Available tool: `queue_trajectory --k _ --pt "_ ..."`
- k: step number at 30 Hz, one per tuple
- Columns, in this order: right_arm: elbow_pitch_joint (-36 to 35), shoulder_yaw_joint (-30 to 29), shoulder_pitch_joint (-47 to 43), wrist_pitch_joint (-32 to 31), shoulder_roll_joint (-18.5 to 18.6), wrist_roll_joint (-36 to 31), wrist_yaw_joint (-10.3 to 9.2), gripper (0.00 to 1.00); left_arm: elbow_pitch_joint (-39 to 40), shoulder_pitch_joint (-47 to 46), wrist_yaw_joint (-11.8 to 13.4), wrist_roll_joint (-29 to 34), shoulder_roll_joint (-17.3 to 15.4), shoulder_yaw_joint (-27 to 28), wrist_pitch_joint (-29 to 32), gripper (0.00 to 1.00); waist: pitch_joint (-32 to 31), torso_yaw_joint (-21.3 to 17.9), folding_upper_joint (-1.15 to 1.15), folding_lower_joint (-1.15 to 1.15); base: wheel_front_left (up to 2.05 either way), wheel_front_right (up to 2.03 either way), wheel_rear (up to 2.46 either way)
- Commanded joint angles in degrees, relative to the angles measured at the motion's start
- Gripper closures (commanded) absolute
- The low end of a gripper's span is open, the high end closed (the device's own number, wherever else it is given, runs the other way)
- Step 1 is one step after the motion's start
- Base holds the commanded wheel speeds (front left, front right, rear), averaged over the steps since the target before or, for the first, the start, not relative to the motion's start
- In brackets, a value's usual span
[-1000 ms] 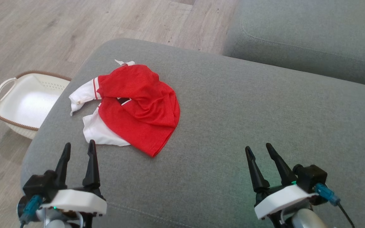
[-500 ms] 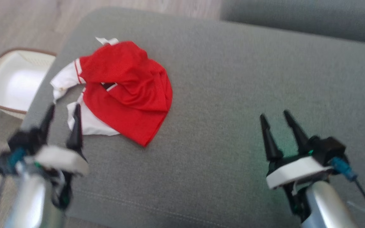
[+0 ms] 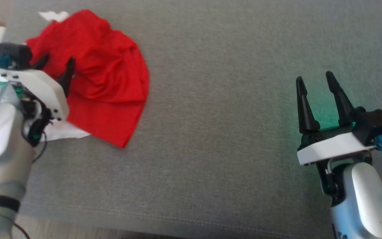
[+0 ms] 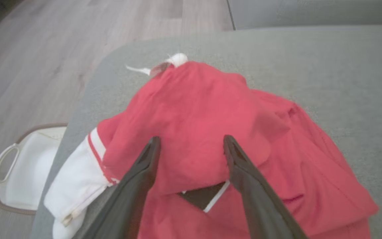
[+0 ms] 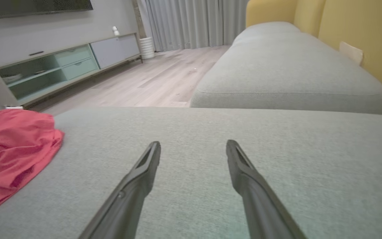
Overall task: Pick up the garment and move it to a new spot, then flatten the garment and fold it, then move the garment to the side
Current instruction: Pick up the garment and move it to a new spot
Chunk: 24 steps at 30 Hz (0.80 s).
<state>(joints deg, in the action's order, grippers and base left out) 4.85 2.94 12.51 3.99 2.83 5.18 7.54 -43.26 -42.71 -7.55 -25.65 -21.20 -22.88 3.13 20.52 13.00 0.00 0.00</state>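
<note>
A crumpled red garment (image 3: pixel 101 76) with white sleeves lies on the grey sofa cushion (image 3: pixel 217 139) at the upper left of the head view. My left gripper (image 3: pixel 57 64) hovers over its left part, open, with nothing between the fingers. In the left wrist view the red garment (image 4: pixel 204 113) spreads under the open left gripper (image 4: pixel 191 141), a white sleeve (image 4: pixel 75 182) at the lower left. My right gripper (image 3: pixel 314 79) stands open above bare cushion, far to the right. The right wrist view has the garment (image 5: pixel 12 146) at its left edge and the open right gripper (image 5: pixel 193 144).
A white basket (image 4: pixel 15 172) with a brown rim sits on the wooden floor (image 4: pixel 45 49) beside the cushion's left edge. A second grey cushion (image 5: pixel 287 73) lies beyond, with a yellow backrest (image 5: pixel 360 23) and a low cabinet (image 5: pixel 55 66) across the room.
The head camera has tilted down and closer, shifting the whole picture. My left gripper has advanced from the cushion's near edge to above the garment. Both grippers stay open.
</note>
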Motion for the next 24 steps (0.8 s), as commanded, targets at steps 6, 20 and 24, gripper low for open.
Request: queue_trajectory --k 6,20,24 --pt "-3.7 1.28 1.22 -0.46 0.05 -0.63 -0.05 0.0 -5.77 -7.63 0.08 -6.53 -6.6 -6.53 1.98 0.0 4.97 -4.31 0.0 0.0 0.0 0.0 0.0" --pt "-3.25 0.89 1.45 0.23 0.05 -0.3 -0.05 0.0 -10.57 -11.32 0.07 -14.51 -8.2 -15.76 -3.23 1.0 4.35 -4.5 0.0 0.0 0.0 0.0 0.0" --pt "-2.02 1.25 1.36 0.92 0.05 0.43 -0.05 0.0 -10.78 -13.2 0.07 -14.26 -8.59 -16.18 -11.94 1.0 2.02 -4.4 0.0 0.0 0.0 0.0 0.0"
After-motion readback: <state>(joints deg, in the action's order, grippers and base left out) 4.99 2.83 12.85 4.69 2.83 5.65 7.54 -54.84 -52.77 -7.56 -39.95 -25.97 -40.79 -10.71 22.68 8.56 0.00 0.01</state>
